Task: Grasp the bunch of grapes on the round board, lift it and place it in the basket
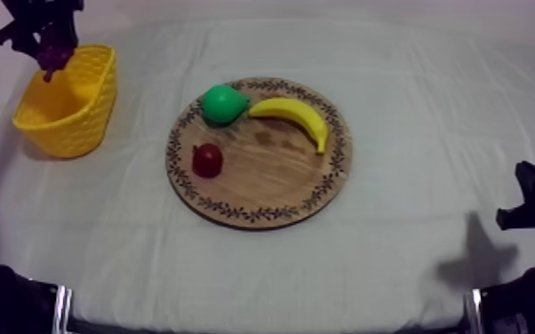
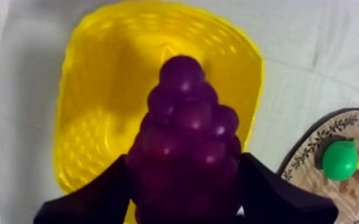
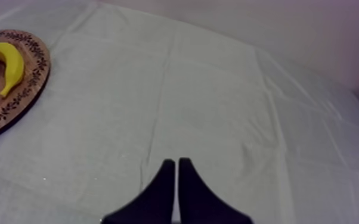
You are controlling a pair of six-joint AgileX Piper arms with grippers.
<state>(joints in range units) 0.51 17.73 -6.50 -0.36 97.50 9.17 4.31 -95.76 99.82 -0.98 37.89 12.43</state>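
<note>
- the left gripper [image 2: 185, 199] pinches the bunch of grapes [image 1: 57, 57]: its two black fingers [image 2: 92, 199] stand apart, one at each side of the bunch's wide end, with the dark purple berries packed between them.
- the grapes are off the wooden board [image 1: 271, 173] and well to its left, held in the air over the open mouth of the yellow basket [image 1: 71, 124]; in the left wrist view the narrow tip of the bunch points down at the basket's floor.
- whether the bunch touches the basket's rim cannot be told from the top view.
- the basket stands upright on the cloth [image 1: 413, 89], well apart from the board, on the board's left side.
- the board lies flat near the middle of the table; its rim carries a dark ring of small leaf-like marks, a pattern and not lettering.
- on the board a green pear [image 1: 224, 103] lies at the far left part, with the banana [image 1: 298, 115] just beside it along the far right part, its curve following the rim.
- the small red fruit [image 1: 207, 160] sits on the board's near left part, apart from the pear.
- the right gripper [image 3: 176, 162] hovers low over bare cloth well to the right of the board, its fingers pressed together into a narrow wedge with nothing between them.
</note>
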